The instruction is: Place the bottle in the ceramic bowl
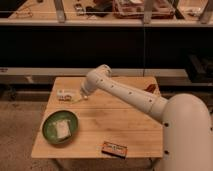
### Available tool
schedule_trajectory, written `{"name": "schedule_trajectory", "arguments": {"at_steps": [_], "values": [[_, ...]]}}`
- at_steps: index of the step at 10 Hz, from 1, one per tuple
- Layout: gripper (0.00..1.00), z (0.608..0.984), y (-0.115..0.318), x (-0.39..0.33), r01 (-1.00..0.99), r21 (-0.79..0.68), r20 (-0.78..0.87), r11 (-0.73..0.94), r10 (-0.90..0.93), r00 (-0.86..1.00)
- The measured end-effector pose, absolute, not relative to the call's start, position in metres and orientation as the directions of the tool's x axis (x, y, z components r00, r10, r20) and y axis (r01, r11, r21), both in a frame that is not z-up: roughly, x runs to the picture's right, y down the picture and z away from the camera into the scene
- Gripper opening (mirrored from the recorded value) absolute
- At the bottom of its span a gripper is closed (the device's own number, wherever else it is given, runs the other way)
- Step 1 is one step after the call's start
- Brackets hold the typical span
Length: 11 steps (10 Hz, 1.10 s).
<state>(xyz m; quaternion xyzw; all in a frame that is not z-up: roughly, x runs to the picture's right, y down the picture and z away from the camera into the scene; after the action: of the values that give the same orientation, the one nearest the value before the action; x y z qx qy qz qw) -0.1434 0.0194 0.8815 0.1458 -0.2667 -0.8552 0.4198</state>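
The bottle (64,94) lies on its side near the back left corner of the wooden table (125,125); it is small and whitish with a pale label. My gripper (77,97) is near the bottle's right end, still well above the table, at the tip of the white arm (125,95) that reaches in from the right. The ceramic bowl (49,131) is green and round and sits at the front left of the table, in front of the bottle. A pale square block (62,128) lies inside it.
A flat orange-red box (115,148) lies near the table's front edge. A dark brownish object (151,90) sits at the back right of the table behind the arm. Dark shelving (100,45) runs behind the table.
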Motion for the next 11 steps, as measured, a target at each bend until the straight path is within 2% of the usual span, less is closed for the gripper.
{"name": "schedule_trajectory", "arguments": {"at_steps": [5,11], "values": [[0.8,0.91,-0.004,-0.177,0.549,0.498,-0.174,-0.671,-0.698,-0.695],[0.8,0.951,0.016,-0.216,0.443,0.583,-0.214,-0.681,-0.655,-0.724]]}}
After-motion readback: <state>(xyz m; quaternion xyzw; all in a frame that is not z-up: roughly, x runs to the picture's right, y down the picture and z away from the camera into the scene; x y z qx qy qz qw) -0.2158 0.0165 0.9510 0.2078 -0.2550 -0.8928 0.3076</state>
